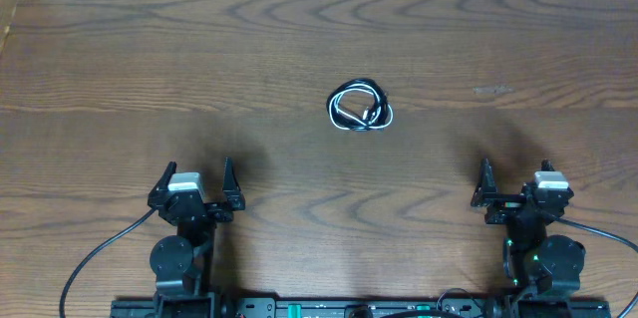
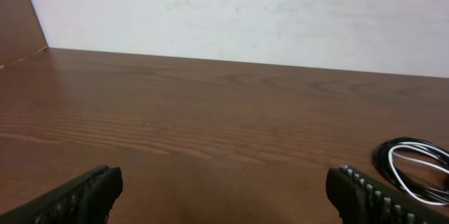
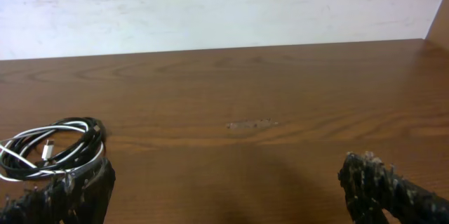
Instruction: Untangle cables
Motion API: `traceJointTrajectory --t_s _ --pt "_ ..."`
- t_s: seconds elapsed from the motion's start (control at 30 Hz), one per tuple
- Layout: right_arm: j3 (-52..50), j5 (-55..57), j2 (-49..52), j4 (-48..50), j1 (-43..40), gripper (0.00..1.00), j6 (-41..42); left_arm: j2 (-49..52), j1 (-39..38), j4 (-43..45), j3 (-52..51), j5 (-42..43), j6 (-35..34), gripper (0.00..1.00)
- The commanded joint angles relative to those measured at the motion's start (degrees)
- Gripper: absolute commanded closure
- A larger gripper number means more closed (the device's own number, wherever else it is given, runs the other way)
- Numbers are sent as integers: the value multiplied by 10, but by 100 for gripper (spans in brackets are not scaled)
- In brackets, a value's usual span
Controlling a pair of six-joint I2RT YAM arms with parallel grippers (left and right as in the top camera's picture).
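The cables (image 1: 360, 107) lie as one small looped bundle, black and white cords wound together, on the wooden table a little right of centre. The bundle also shows at the right edge of the left wrist view as cables (image 2: 415, 170), and at the lower left of the right wrist view as cables (image 3: 52, 150), where a small white plug sits inside the loop. My left gripper (image 1: 196, 170) (image 2: 224, 189) is open near the front left, empty, well short of the bundle. My right gripper (image 1: 515, 170) (image 3: 228, 182) is open near the front right, also empty.
A pale wall (image 2: 245, 13) runs along the table's far edge. A wooden side panel (image 1: 8, 9) stands at the far left. A faint scuff (image 1: 491, 90) marks the tabletop right of the bundle. Thick black wires (image 1: 95, 258) trail from the grippers at the front.
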Motion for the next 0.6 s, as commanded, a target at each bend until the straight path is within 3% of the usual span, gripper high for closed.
traceJointTrajectory --t_s 0.0,0.37,0.57 --pt "-4 0 -4 1 -1 1 -7 0 -2 -16 -12 -1 -1 2" --pt "-4 0 -4 1 -1 1 -7 0 -2 -1 -12 -3 -1 2" --pt "-4 0 -4 1 -1 1 -7 0 -2 -9 31 48 -1 2"
